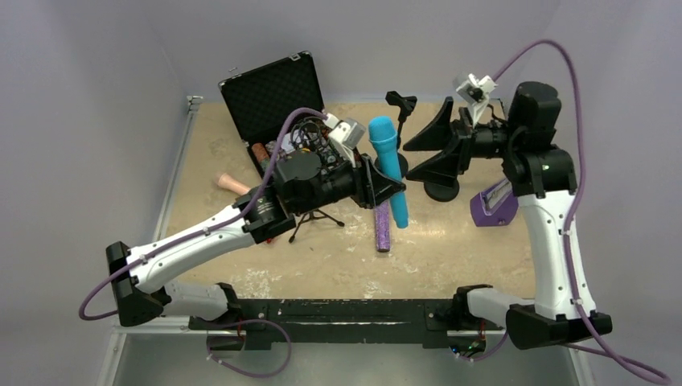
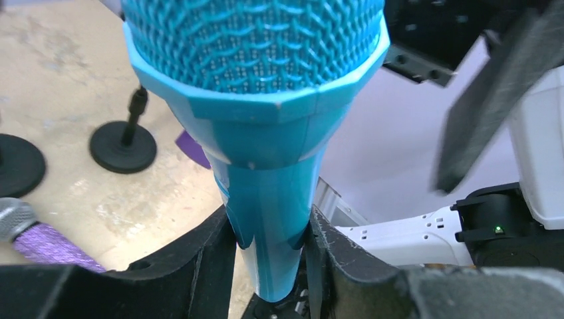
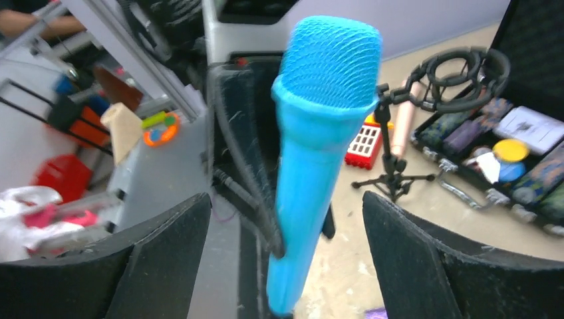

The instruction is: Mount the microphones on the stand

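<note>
Far left of the table [image 1: 201, 153]: peach-pink microphone [image 1: 233, 184]. Lies flat on the surface, one end hidden under the left arm, well apart from both grippers.

Just beyond: black case [image 1: 273, 92], lid raised, small items packed inside.

In front of the case: small tripod stand [image 1: 315, 219], standing on the table under the left arm. Carries a ring-shaped holder [image 3: 459, 76] at its top, as seen from the right wrist. Near its feet: small red block [image 3: 364, 144].

Centre: left gripper [image 1: 394, 186], clamped on the blue microphone [image 1: 388, 153]. Fingers [image 2: 193, 272] press against both sides of the handle, partway down. Held clear of the table, mesh head uppermost, body slightly tilted. Seated in no stand.

Directly below in the top view: purple microphone [image 1: 383, 227]. Lies flat on the table, silver mesh head toward the far side, beside the blue tail end. Gripped by nothing.

Right of centre: round-base stand [image 1: 441, 190] on the table. A second one stands behind the blue microphone, base mostly hidden, its black clip [image 1: 401, 103] showing at the far edge.

Right gripper [image 1: 408, 161]: spread wide, both fingertips to the right of the blue microphone. Touches nothing.

Far right: purple piece [image 1: 492, 205] on the table beneath the right arm. Kind cannot be told.
</note>
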`<state>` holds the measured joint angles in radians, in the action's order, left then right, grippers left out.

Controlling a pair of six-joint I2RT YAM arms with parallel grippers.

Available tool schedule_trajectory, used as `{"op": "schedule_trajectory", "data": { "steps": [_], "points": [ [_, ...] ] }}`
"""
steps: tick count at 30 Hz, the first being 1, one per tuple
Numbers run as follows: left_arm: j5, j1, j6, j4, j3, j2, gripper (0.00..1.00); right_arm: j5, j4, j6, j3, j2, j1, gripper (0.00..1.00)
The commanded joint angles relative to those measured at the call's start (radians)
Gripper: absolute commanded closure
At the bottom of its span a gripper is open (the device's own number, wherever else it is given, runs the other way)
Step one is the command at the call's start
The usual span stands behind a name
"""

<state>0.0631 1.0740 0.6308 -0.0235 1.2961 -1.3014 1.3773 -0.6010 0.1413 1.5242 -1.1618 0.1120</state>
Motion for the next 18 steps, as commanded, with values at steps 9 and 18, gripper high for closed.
{"op": "schedule_trajectory", "data": {
  "steps": [9, 18],
  "points": [
    [-0.090, -0.184, -0.310, -0.293, 0.094, 0.292, 1.00, -0.109, -0.400, -0.517, 0.099, 0.068, -0.009, 0.08],
    [-0.324, -0.338, -0.607, -0.398, 0.328, 0.151, 1.00, -0.149, -0.295, -0.666, -0.278, 0.135, -0.010, 0.08]
  ]
}}
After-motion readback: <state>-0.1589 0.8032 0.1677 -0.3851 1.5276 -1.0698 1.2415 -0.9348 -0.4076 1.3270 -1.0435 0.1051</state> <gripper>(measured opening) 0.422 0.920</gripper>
